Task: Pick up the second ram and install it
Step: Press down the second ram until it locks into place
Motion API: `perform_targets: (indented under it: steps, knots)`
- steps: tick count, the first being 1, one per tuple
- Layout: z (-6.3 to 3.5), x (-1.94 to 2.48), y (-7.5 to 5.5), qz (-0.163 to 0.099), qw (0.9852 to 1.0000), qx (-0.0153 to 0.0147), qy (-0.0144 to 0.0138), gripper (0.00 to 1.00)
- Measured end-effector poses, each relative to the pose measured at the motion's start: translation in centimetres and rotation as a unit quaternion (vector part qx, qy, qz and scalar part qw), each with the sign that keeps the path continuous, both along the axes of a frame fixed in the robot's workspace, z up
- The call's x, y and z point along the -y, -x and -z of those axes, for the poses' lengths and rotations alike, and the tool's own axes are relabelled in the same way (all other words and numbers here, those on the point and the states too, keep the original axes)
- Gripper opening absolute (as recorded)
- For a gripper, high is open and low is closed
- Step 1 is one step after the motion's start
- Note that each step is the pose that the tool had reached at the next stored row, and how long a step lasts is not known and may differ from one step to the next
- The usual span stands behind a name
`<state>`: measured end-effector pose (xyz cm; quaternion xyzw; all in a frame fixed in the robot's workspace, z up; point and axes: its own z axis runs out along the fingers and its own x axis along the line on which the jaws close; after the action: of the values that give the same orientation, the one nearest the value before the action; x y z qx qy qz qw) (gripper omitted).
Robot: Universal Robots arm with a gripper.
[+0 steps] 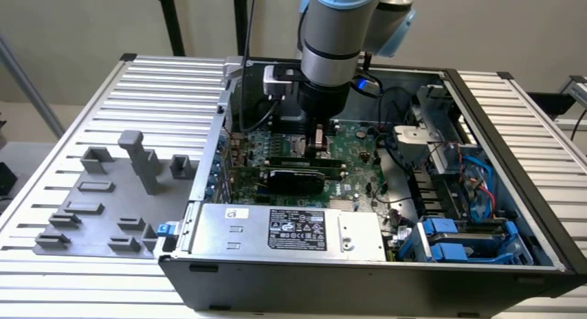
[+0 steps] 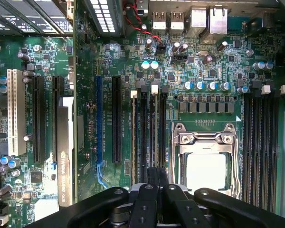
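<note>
My gripper [image 1: 317, 151] is lowered inside the open computer case [image 1: 367, 278], over the green motherboard [image 1: 353, 171]. In the wrist view its black fingers [image 2: 151, 179] are pressed close together above the bank of memory slots [image 2: 143, 128] beside the processor socket. A thin dark edge, the second ram [image 2: 153, 135] seen edge-on, runs from beneath the fingertips along the slot with the white latch [image 2: 154, 88]. My gripper [image 2: 156, 173] is shut and empty. How deep the stick sits in the slot is hidden.
A graphics card [image 1: 293, 174] lies just in front of the gripper. The bare processor socket [image 2: 206, 164] is beside the slots, with more slots [image 2: 259, 142] past it. The power supply [image 1: 275, 229], blue drive cages [image 1: 458, 240] and cables [image 1: 413, 161] crowd the case. Grey fixture blocks [image 1: 110, 195] stand outside it.
</note>
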<state>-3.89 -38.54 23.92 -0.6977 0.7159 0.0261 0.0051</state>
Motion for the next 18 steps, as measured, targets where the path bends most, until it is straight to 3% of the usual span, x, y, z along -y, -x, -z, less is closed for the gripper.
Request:
perform_targets:
  steps: [8, 18]
  knots:
    - [0.02, 0.00, 0.0, 0.000, 1.0000, 0.0000, 0.0000, 0.11]
    - [1.27, 0.00, 0.0, 0.000, 1.0000, -0.0002, 0.0005, 0.11]
